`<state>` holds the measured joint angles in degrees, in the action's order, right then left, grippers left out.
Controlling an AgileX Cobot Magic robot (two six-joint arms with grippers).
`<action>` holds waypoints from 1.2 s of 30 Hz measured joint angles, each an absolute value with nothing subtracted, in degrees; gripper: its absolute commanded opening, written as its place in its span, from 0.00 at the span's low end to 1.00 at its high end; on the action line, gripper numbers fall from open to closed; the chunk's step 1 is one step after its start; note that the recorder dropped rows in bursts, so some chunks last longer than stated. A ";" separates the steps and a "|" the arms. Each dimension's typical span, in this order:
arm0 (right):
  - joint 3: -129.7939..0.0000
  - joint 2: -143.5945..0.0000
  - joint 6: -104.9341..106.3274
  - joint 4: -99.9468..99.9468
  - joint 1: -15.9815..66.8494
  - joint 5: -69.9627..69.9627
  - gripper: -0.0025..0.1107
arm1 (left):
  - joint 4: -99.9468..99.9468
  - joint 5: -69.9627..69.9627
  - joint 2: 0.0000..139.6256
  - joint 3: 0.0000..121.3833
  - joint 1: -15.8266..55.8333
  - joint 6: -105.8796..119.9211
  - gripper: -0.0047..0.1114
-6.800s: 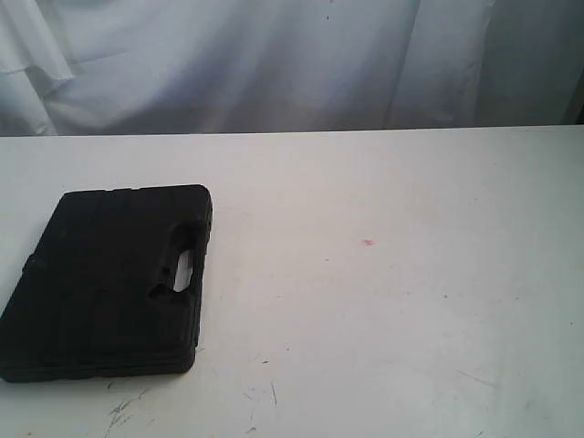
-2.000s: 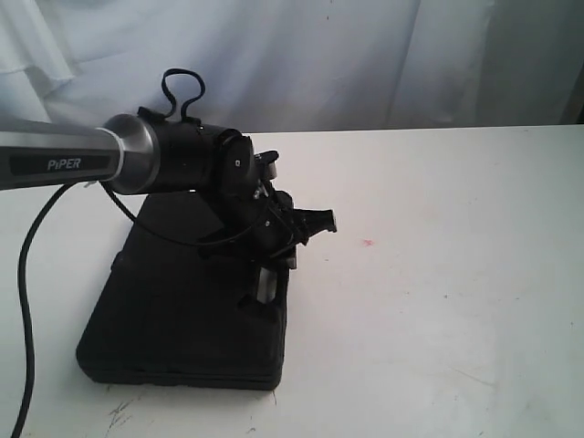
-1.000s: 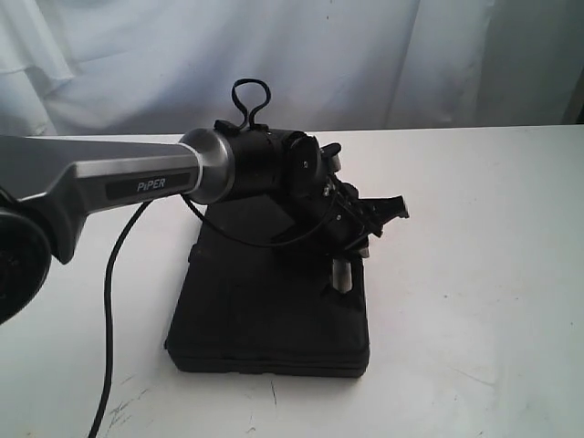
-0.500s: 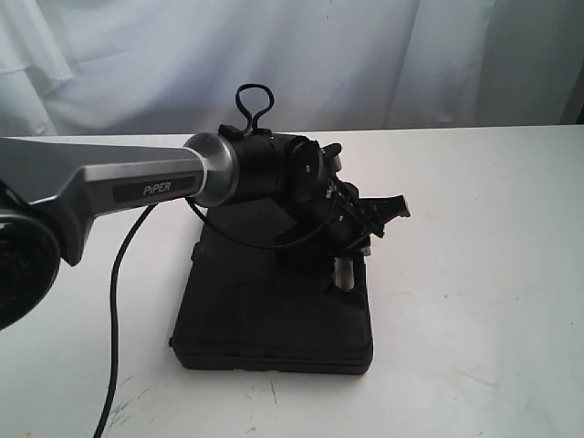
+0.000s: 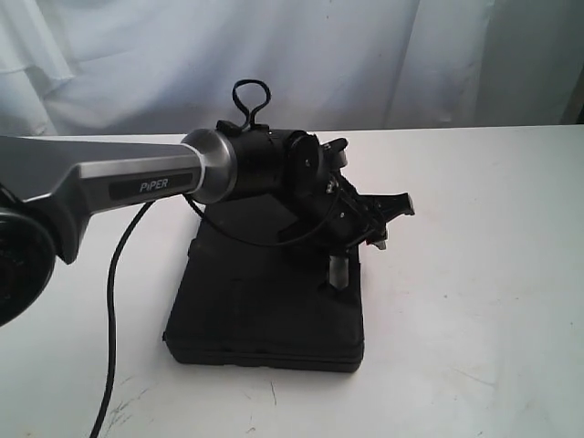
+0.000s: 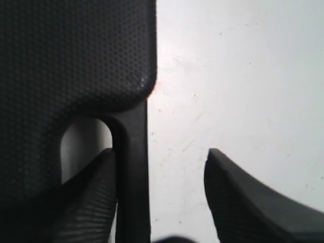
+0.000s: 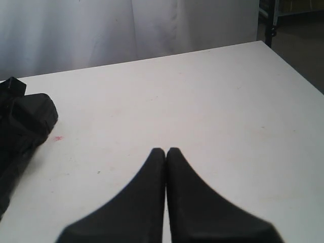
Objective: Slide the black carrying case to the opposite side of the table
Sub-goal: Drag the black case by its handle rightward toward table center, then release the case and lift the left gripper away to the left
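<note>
The black carrying case (image 5: 265,310) lies flat on the white worktop (image 5: 484,274), a bit left of the middle in the exterior view. Its lid is shut, so what is inside cannot be seen. Its handle (image 6: 134,177) is on the side that faces the big bare part of the worktop.

The left gripper (image 6: 161,152) is open at that handle. One finger (image 6: 86,202) sits in the handle hole, right by the bar. The other finger (image 6: 243,207) is outside the case, over the worktop, with a gap between it and the bar.

The left arm (image 5: 137,178) covers the far part of the case, so that edge is hidden. A black cable (image 5: 114,301) hangs down from the arm.

The right gripper (image 7: 166,152) is closed with nothing in it, well apart from the case. Its view shows only one corner of the case, cut off at the side, with a small pink spot (image 7: 57,137) just beside it.

From the handle side, the worktop runs wide to its far corner (image 7: 260,45). A white cloth (image 5: 365,64) hangs behind it.
</note>
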<state>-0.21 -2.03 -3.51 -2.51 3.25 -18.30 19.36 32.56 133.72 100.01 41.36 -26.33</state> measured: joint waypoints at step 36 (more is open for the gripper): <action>-0.21 -2.03 -3.51 -2.51 3.25 -18.30 0.02 | -7.66 24.18 100.55 74.15 40.63 -25.61 0.04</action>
